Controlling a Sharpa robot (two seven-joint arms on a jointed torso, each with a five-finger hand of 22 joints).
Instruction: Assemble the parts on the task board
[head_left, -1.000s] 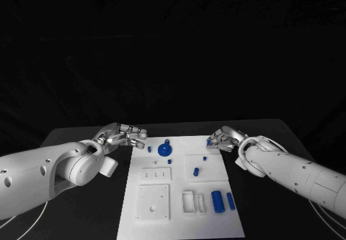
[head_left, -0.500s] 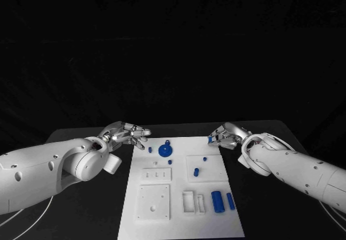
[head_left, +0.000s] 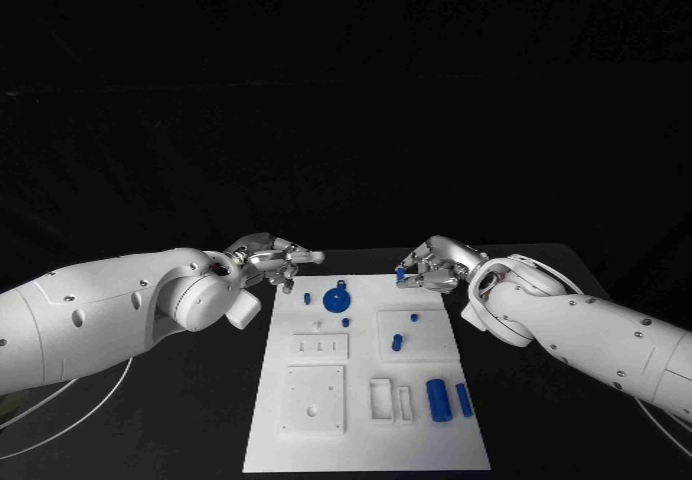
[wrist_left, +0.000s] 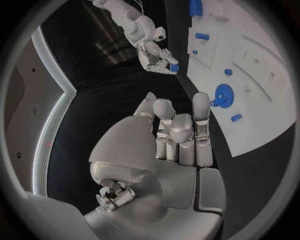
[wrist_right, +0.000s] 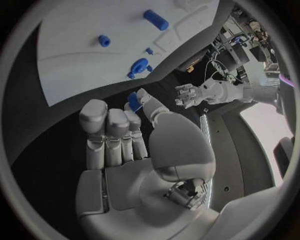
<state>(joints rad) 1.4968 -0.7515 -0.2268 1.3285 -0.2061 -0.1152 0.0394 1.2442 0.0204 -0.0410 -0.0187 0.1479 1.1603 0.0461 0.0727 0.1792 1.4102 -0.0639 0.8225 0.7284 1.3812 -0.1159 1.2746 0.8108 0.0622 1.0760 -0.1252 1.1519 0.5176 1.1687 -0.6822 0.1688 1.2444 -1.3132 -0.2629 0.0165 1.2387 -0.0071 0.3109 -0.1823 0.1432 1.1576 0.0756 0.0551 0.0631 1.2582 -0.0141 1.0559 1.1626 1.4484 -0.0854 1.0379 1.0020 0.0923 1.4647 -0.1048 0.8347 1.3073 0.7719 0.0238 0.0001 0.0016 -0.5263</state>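
Blue small part (head_left: 401, 271), pinched in the right hand (head_left: 433, 268) above the white task board's (head_left: 364, 440) far right corner, should be lowered slowly and upright; left hand (head_left: 277, 258) hovers empty, fingers loosely curled.

My left hand (head_left: 274, 262) hangs off the far left corner of the task board (head_left: 433, 440), my right hand (head_left: 433, 268) off its far right corner, a small blue part (head_left: 401, 272) pinched in its fingers. Between them the board's far edge lies open. Just inside it stands a round blue part (head_left: 336, 299) with a small blue peg (head_left: 307, 297) beside it, close to my left hand. Mid-board, more blue pegs (head_left: 397, 342) stick up. Nearer me, two blue cylinders (head_left: 437, 400) lie on the right side. Bare desk (head_left: 188, 420) runs along both long sides of the board.
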